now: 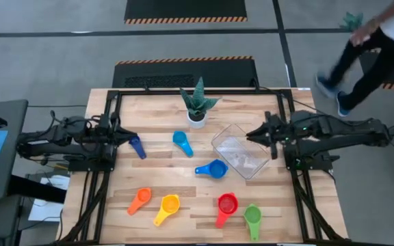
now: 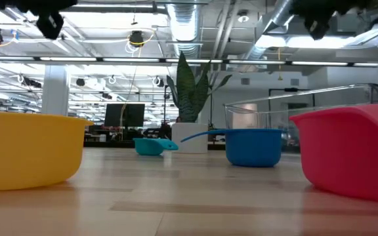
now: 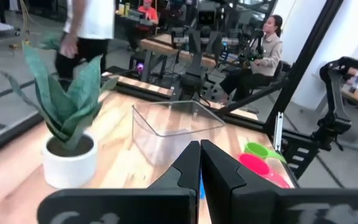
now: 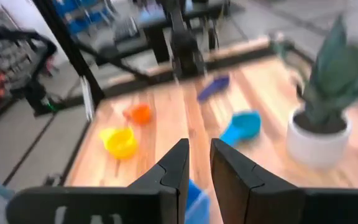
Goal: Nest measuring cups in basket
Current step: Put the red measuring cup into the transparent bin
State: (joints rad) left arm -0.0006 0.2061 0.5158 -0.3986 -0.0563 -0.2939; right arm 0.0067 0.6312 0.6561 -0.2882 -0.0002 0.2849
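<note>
The left claw [image 1: 126,139] hangs at the left edge of the pale wooden counter [image 1: 156,178], its fingers pressed together with nothing between them. Just beside its tip lies the small dark blue plastic measuring cup [image 1: 137,147]. Nearer the front edge sit the orange plastic measuring cup [image 1: 140,199] and the yellow plastic measuring cup [image 1: 168,208], close to each other. The light blue plastic measuring cup [image 1: 182,143] lies mid-counter, just in front of the white round pot with a green spiky plant [image 1: 197,106], which stands toward the far edge. The blue plastic measuring cup [image 1: 213,169] rests just beside the left front side of the clear rectangular plastic basket [image 1: 241,151], apart from it. The basket holds no cup. Along the front edge, to its right, the red plastic measuring cup [image 1: 226,207] and the green plastic measuring cup [image 1: 252,221] lie side by side. The right claw [image 1: 260,134] hovers at the basket's far right corner, fingers parted by a narrow gap and gripping nothing. Beyond the counter a person [image 1: 368,48] walks across the grey floor.
</note>
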